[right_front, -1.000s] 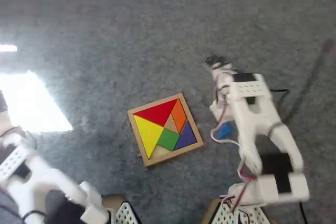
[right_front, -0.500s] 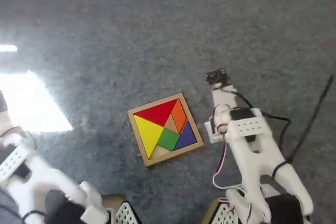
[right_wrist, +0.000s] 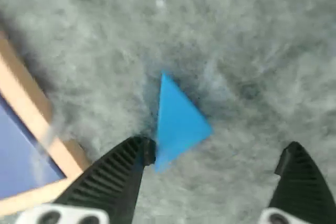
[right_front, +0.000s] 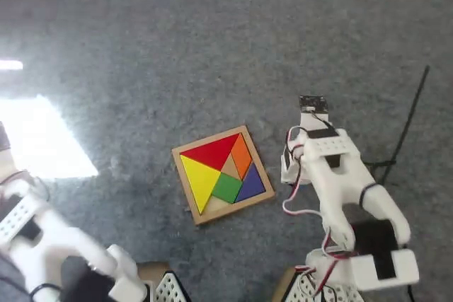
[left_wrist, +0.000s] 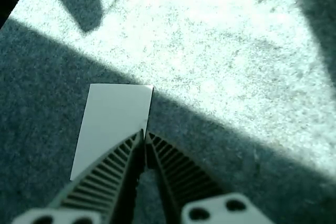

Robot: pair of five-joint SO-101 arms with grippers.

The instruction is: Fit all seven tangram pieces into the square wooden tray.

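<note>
Right gripper [right_wrist: 219, 153] spread wide, straddling blue triangle [right_wrist: 178, 121] on bench [right_front: 141, 68], just outside tray [right_front: 233, 208] corner. Best: centre over piece, pinch two flat edges squarely, lift clear of tray wall before turning it in. Left gripper [left_wrist: 143, 136] clenched, empty, well apart.

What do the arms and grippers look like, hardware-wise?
The right arm and left arm are white plastic with black motor blocks. Red and white wires loop along the right arm. The left gripper and right gripper have dark, ribbed, tapering fingers on white bases.
</note>
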